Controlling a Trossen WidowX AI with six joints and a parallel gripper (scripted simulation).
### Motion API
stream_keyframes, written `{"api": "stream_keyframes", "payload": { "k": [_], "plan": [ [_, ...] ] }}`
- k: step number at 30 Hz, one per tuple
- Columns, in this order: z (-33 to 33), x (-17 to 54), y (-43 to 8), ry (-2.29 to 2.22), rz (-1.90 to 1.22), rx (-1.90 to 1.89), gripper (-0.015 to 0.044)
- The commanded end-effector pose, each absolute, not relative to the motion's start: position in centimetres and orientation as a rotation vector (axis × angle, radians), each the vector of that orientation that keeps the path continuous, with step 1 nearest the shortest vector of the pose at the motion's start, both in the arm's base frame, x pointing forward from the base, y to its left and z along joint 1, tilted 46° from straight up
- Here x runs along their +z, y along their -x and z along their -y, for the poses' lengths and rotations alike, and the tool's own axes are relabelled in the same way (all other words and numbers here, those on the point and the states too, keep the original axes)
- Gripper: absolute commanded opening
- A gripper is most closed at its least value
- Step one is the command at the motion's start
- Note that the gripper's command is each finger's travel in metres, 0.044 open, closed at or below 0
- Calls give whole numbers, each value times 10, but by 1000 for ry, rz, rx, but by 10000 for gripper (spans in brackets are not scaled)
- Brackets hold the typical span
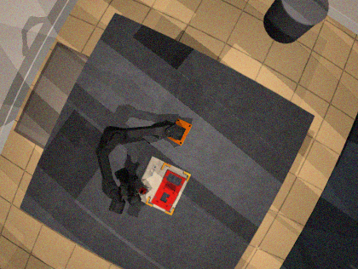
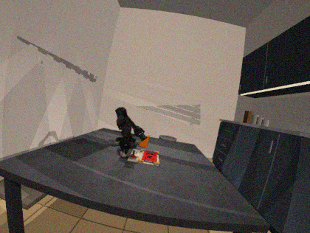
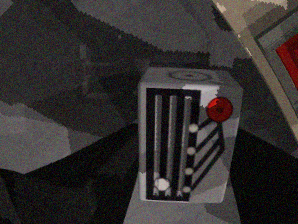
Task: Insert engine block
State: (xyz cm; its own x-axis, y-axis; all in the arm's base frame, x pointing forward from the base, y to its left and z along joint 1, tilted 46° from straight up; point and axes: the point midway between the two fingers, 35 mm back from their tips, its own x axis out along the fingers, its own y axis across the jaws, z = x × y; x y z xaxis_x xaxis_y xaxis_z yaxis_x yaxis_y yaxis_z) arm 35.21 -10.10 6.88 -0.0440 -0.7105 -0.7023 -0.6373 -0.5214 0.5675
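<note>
Gripping the engine block (image 1: 142, 191) (image 2: 133, 156) (image 3: 172, 145), the gripper (image 1: 137, 192) (image 2: 125, 154) (image 3: 187, 140) sits at the left of the work area in the top view, fingers closed on opposite sides of it. In the wrist view the block shows dark slots at left, a row of pale dots in the middle, and a red round piece at upper right. Block is out of the car body (image 1: 158, 203) (image 2: 149, 155) (image 3: 292, 59), just beside the pale tray (image 1: 155, 166) (image 2: 140, 152) (image 3: 260, 75). Can't tell if block touches the table (image 1: 239, 170) (image 2: 147, 195). Next right: tray, yellow corner marks, red car body in its right part, dark openings in the red. Farther up in the top view, the arm's orange base plate (image 1: 187, 129) (image 2: 145, 143) is apart from the tray. Far right, dark bin (image 1: 274, 27) on the tiled floor.
</note>
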Motion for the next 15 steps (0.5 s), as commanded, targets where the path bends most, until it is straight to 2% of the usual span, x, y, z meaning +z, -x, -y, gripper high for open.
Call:
{"api": "stream_keyframes", "payload": {
  "k": [1,15],
  "plan": [
    [92,76,-357,-2140,1499,-1627,0],
    [59,106,-362,-2143,1496,-1633,0]
  ]
}}
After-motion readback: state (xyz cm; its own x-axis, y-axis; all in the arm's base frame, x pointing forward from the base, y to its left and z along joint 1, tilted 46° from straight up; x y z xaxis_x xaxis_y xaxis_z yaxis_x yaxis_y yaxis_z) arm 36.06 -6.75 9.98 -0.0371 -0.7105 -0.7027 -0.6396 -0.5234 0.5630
